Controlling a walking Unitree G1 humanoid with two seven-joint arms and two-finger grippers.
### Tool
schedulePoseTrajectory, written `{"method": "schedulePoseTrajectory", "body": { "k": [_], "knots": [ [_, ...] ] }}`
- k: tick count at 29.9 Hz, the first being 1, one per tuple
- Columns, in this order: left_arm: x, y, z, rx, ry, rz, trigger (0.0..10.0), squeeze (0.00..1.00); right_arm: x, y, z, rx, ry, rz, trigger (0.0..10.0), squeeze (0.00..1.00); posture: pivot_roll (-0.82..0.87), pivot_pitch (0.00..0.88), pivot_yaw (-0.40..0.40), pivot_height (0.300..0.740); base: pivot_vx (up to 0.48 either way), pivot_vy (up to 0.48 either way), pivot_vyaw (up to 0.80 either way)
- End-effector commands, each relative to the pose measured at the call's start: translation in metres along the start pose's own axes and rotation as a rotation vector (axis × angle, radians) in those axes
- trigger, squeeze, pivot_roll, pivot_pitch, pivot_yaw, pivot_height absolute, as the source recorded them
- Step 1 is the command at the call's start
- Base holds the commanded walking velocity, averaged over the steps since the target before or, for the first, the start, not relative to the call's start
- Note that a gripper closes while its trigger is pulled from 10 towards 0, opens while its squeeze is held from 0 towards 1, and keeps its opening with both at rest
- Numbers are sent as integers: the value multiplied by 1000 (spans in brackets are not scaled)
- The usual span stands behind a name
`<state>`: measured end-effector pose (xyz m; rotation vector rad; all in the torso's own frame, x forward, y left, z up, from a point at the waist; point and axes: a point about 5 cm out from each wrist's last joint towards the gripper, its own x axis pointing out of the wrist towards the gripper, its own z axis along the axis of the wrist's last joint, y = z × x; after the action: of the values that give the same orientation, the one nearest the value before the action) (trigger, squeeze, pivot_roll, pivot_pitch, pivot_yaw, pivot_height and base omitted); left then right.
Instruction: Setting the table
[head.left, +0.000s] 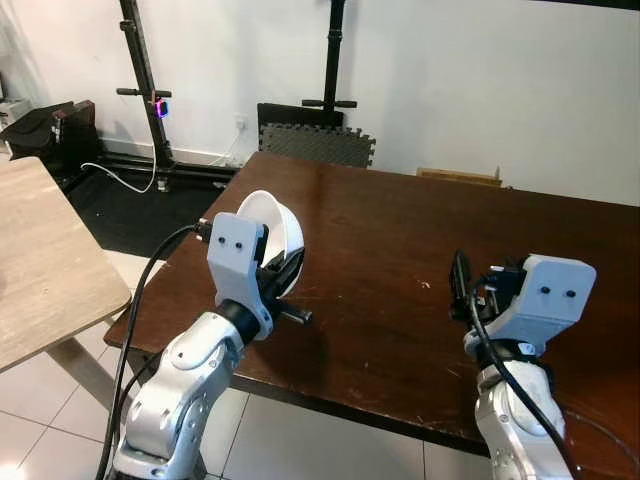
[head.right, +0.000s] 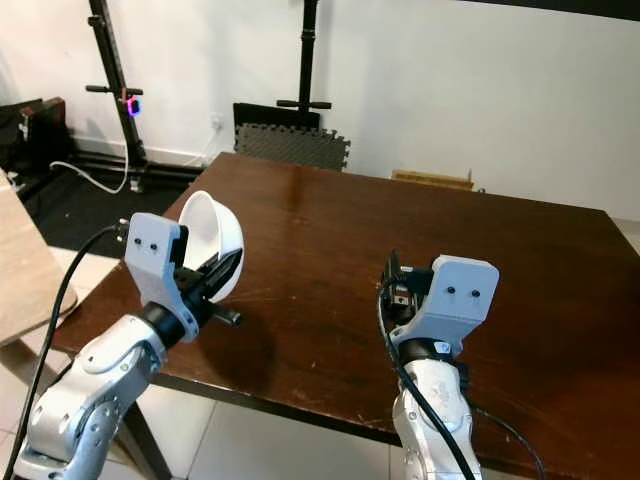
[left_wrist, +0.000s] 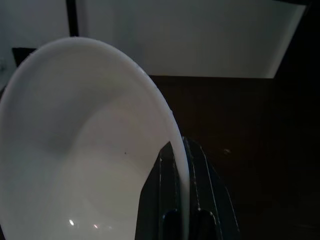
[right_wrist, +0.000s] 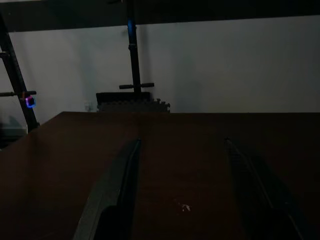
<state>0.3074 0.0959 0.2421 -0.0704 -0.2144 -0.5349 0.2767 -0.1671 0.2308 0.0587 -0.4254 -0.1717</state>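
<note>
A white bowl (head.left: 277, 230) is held tilted on its side above the left part of the dark brown table (head.left: 400, 250). My left gripper (head.left: 283, 274) is shut on the bowl's rim (left_wrist: 175, 150), one black finger inside and one outside. My right gripper (right_wrist: 180, 175) hovers low over the table's near middle, open, with nothing between its fingers (right_wrist: 117, 185). In the head view the right gripper (head.left: 462, 285) points toward the far wall.
A light wooden table (head.left: 40, 260) stands to the left, across a gap of tiled floor. Black stands (head.left: 145, 80), a cable and a dark foam mat (head.left: 318, 143) line the white wall behind. The brown table's surface is bare.
</note>
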Motion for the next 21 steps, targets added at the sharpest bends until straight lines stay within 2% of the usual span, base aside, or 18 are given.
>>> {"method": "schedulePoseTrajectory", "body": {
  "k": [1, 14, 19, 21],
  "knots": [
    [3, -1, 1, 9, 1, -4, 10000, 0, -1, -2, -2, -5, 9, -11, 10000, 0, 42, 37, 12, 740, 0, 480, 0],
    [6, 1, 2, 18, 4, -13, 10000, 0, -1, -4, -3, -18, 16, -31, 10000, 0, 42, 39, 19, 740, 0, 467, 0],
    [7, -2, -2, 31, 28, -49, 10000, 0, 0, -8, -5, -46, 25, -69, 10000, 0, 42, 35, 21, 740, 0, 0, 0],
    [6, -6, -4, -8, 45, -77, 10000, 0, 1, -14, -6, -76, 36, -110, 10000, 0, 43, 34, 22, 740, 0, 0, 0]
  ]
}}
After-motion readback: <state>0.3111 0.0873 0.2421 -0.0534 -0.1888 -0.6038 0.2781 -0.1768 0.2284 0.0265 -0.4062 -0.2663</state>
